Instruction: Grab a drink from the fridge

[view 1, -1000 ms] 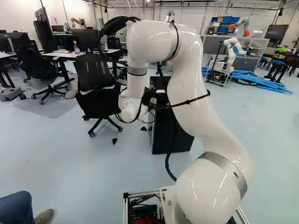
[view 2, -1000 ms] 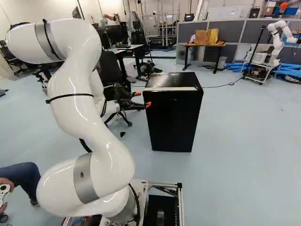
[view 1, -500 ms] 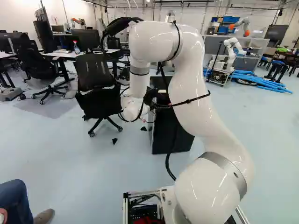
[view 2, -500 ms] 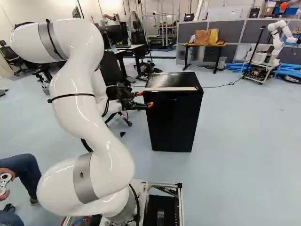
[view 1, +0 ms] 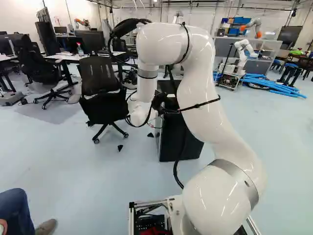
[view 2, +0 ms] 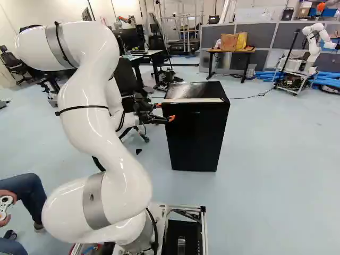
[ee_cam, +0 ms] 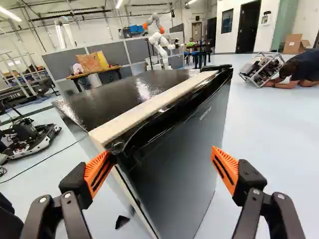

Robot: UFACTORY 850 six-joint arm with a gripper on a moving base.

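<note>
In the right base view my gripper (view 2: 164,112) is at the near left upper corner of the black fridge (view 2: 195,139). The wrist view shows the gripper (ee_cam: 161,162) open, its orange pads wide apart. One fingertip (ee_cam: 98,169) is close by the fridge's upper corner at the door's side edge; whether it touches, I cannot tell. The other stands out in front of the door face (ee_cam: 187,164). A pale strip (ee_cam: 149,107) runs along the top above the door. The door looks shut, and the fridge's inside is hidden. Part of the fridge (view 1: 181,144) shows behind my arm in the left base view.
A black office chair (view 1: 100,90) stands left of the fridge in the left base view. Behind the fridge are a wooden table (view 2: 231,51) and grey partitions. Another robot (view 2: 313,45) stands farther back on a cart. A cable lies on the floor beside the fridge.
The arm has shifted slightly, carrying the gripper a little to the right in the right base view, along the fridge's corner. The base and fridge have stayed in place.
</note>
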